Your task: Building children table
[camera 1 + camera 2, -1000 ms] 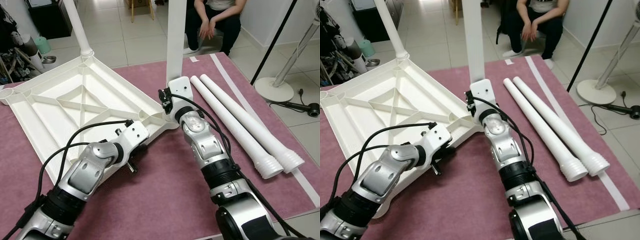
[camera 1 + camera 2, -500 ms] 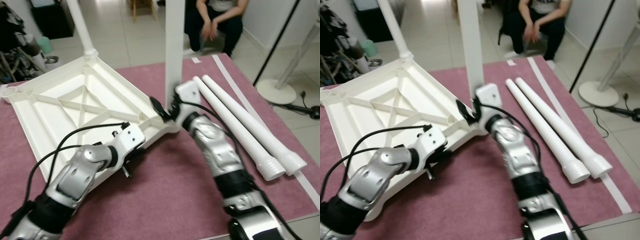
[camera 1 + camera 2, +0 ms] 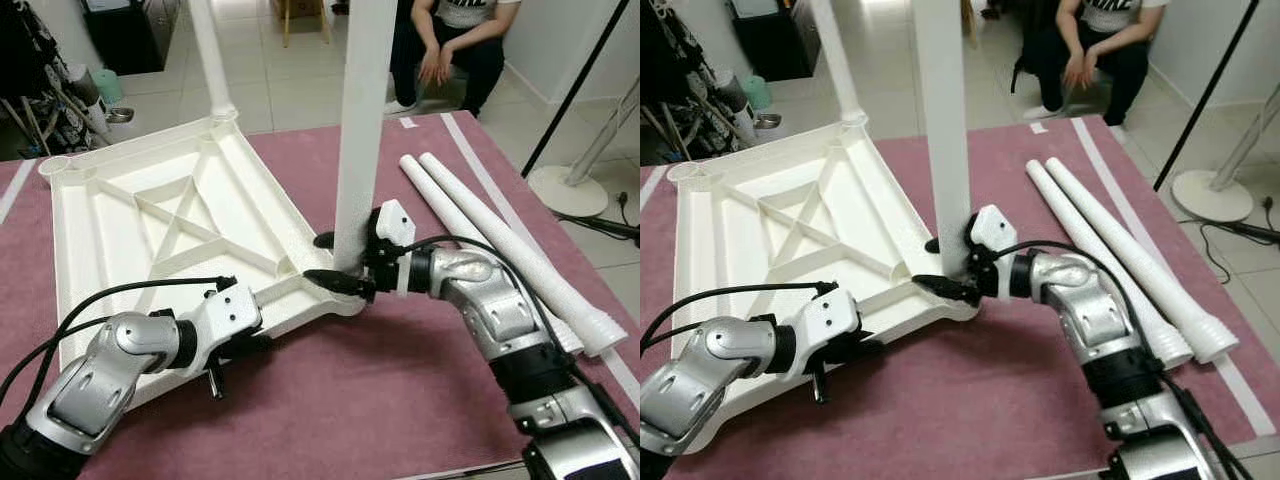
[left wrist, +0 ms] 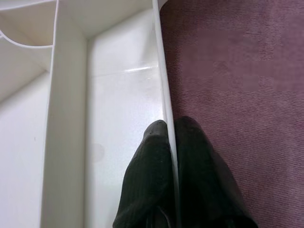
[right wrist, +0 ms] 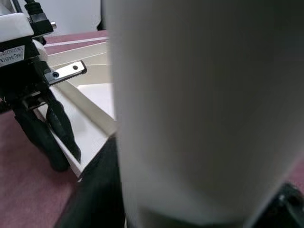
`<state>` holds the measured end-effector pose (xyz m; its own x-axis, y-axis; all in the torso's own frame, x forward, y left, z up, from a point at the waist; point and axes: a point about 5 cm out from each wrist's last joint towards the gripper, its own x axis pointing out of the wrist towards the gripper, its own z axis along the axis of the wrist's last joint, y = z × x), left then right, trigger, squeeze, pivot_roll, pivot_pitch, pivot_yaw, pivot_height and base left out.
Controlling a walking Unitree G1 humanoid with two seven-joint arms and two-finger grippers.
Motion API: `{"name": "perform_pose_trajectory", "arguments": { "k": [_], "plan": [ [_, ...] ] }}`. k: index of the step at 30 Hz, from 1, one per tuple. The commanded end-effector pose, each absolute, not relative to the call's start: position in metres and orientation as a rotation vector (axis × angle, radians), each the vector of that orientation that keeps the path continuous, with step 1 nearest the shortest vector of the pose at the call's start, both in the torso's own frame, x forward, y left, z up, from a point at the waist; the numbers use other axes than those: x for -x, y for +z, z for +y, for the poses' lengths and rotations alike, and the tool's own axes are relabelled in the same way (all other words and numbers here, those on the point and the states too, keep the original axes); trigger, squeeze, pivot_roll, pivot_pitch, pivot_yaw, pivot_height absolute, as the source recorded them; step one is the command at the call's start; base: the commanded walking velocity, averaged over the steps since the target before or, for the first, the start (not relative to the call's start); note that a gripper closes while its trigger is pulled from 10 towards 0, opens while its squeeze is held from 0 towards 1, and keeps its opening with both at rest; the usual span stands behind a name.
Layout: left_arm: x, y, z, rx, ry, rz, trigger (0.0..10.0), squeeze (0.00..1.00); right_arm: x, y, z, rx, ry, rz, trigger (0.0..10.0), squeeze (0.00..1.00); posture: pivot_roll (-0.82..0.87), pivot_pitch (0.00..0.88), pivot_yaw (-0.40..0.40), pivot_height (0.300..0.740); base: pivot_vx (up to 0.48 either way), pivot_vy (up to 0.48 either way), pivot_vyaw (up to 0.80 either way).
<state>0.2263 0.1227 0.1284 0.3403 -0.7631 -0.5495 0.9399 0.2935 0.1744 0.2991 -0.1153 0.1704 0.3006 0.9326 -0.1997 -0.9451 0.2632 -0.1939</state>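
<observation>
Tabletop [image 3: 150,215], white and ribbed, lies upside down on the maroon mat [image 3: 380,400] that covers the surface. Two legs are already upright in their corner sockets: the far leg [image 3: 212,50] at about 12 o'clock from the top's middle, and the near leg [image 3: 360,140] at its 4 o'clock corner. Two loose legs [image 3: 500,245] lie side by side on the mat, at 3 o'clock from the top, so by this look the job is about half done.

The right claw [image 3: 335,262] has its black fingers set around the base of the near leg, just above the socket, gripping it on both sides. The left claw [image 4: 173,156] is pinched together on the tabletop's near rim, one finger inside and one outside, steadying it.

A person [image 3: 450,40] sits beyond the mat, at 1 o'clock.
</observation>
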Motion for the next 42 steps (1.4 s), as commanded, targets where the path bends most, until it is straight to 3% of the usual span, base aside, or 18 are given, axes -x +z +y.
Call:
{"name": "perform_pose_trajectory", "arguments": {
  "k": [1, 5, 7, 8, 15, 16, 17, 22, 23, 24, 29, 30, 33, 34, 35, 36, 39, 42],
  "plan": [
    [-0.232, 0.161, 0.110, -0.557, -1.152, 0.167, 10.0, 0.00, -0.295, 0.161, -0.100, 0.279, 1.351, 0.085, 0.0, 0.00, 0.06, 0.000, 0.071, 0.740, 0.000, 0.000, 0.00],
    [-0.240, 0.159, 0.106, -0.530, -1.068, 0.169, 10.0, 0.00, -0.302, 0.154, -0.098, 0.317, 1.240, 0.093, 0.0, 0.00, 0.06, 0.000, 0.062, 0.740, 0.000, 0.000, 0.00],
    [-0.248, 0.159, 0.101, -0.505, -0.983, 0.169, 10.0, 0.00, -0.312, 0.146, -0.098, 0.336, 1.057, 0.103, 0.0, 0.00, 0.06, 0.000, 0.057, 0.740, 0.000, 0.000, 0.00],
    [-0.248, 0.159, 0.101, -0.505, -0.983, 0.169, 10.0, 0.00, -0.312, 0.146, -0.098, 0.336, 1.057, 0.103, 0.0, 0.00, 0.06, 0.000, 0.057, 0.740, 0.000, 0.000, 0.00],
    [-0.270, 0.171, 0.076, -0.448, -0.820, 0.138, 10.0, 0.00, -0.331, 0.141, -0.090, 0.374, 0.519, 0.082, 0.0, 0.00, 0.05, 0.000, 0.059, 0.740, 0.000, 0.000, 0.00],
    [-0.270, 0.171, 0.076, -0.448, -0.820, 0.138, 10.0, 0.00, -0.331, 0.141, -0.090, 0.374, 0.519, 0.082, 0.0, 0.00, 0.05, 0.000, 0.059, 0.740, 0.000, 0.000, 0.00],
    [-0.279, 0.175, 0.065, -0.482, -0.786, 0.108, 10.0, 0.00, -0.339, 0.142, -0.086, 0.336, 0.340, 0.085, 0.0, 0.00, 0.05, 0.000, 0.061, 0.740, 0.000, 0.000, 0.00],
    [-0.285, 0.178, 0.056, -0.514, -0.776, 0.085, 10.0, 0.00, -0.340, 0.141, -0.074, 0.301, 0.299, 0.086, 0.0, 0.00, 0.05, 0.000, 0.058, 0.740, 0.000, 0.000, 0.00],
    [-0.286, 0.179, 0.052, -0.512, -0.783, 0.078, 10.0, 0.00, -0.339, 0.142, -0.066, 0.290, 0.311, 0.070, 3.2, 0.00, 0.05, 0.000, 0.058, 0.740, 0.000, 0.000, 0.00],
    [-0.286, 0.181, 0.049, -0.507, -0.791, 0.074, 10.0, 0.00, -0.337, 0.142, -0.058, 0.278, 0.345, 0.061, 10.0, 0.00, 0.05, 0.000, 0.058, 0.740, 0.000, 0.000, 0.00],
    [-0.283, 0.182, 0.050, -0.508, -0.802, 0.075, 10.0, 0.00, -0.336, 0.149, -0.056, 0.213, 0.341, 0.008, 10.0, 0.00, 0.05, 0.000, 0.060, 0.740, 0.000, 0.000, 0.00],
    [-0.281, 0.182, 0.052, -0.508, -0.809, 0.077, 10.0, 0.00, -0.336, 0.153, -0.058, 0.199, 0.350, -0.022, 10.0, 1.00, 0.05, 0.000, 0.061, 0.740, 0.000, 0.000, 0.00],
    [-0.279, 0.182, 0.054, -0.507, -0.814, 0.078, 10.0, 0.00, -0.336, 0.156, -0.059, 0.191, 0.354, -0.043, 10.0, 1.00, 0.05, 0.000, 0.061, 0.740, 0.000, 0.000, 0.00],
    [-0.277, 0.182, 0.056, -0.509, -0.828, 0.078, 10.0, 0.00, -0.334, 0.161, -0.056, 0.158, 0.417, -0.067, 10.0, 0.52, 0.05, 0.000, 0.063, 0.740, 0.000, 0.000, 0.00],
    [-0.277, 0.182, 0.056, -0.509, -0.828, 0.078, 10.0, 0.00, -0.334, 0.161, -0.056, 0.158, 0.417, -0.067, 10.0, 0.52, 0.05, 0.000, 0.063, 0.740, 0.000, 0.000, 0.00],
    [-0.275, 0.182, 0.059, -0.511, -0.849, 0.076, 10.0, 0.00, -0.331, 0.168, -0.055, 0.135, 0.499, -0.103, 10.0, 0.00, 0.05, 0.000, 0.063, 0.740, 0.000, 0.000, 0.00],
    [-0.270, 0.182, 0.062, -0.520, -0.887, 0.070, 10.0, 0.00, -0.324, 0.175, -0.056, 0.114, 0.618, -0.133, 10.0, 0.00, 0.05, 0.000, 0.065, 0.740, 0.000, 0.000, 0.00],
    [-0.256, 0.180, 0.073, -0.554, -1.005, 0.050, 10.0, 0.00, -0.302, 0.178, -0.068, 0.129, 0.933, -0.130, 10.0, 0.00, 0.05, 0.000, 0.070, 0.740, 0.000, 0.000, 0.00]
  ]
}}
